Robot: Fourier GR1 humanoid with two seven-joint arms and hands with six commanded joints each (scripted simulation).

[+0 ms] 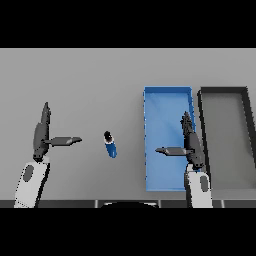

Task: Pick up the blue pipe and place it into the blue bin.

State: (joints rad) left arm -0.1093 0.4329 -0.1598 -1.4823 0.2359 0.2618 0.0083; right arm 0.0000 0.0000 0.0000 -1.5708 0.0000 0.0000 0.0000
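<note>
Two hands hang over the grey table (90,75), neither touching anything. The left hand (42,135) shows at the frame's left, fingers straight and pointing toward the top edge, thumb stuck out sideways toward the centre; the gap between thumb and fingers is wide and holds nothing. The right hand (190,145) sits right of centre in the same pose, mirrored, with fingers straight and thumb jutting toward the centre, and it overlaps the right side of the blue bin (160,120), most likely above it rather than in it.

The blue pipe (110,145) lies on the table near the frame's middle, just left of the bin and well apart from both hands. It is short, with a dark end toward the upper left and the blue body slanting down to the lower right.

Beside the blue bin, toward the right edge, stands a dark grey bin (225,92) (not the one wanted).

Judging by the layout, the pick-up has not begun. Both hands read as a ready pose, splayed wide so either could close round the pipe. The pipe's slant suggests the wrist must turn to grasp across its narrow width.
</note>
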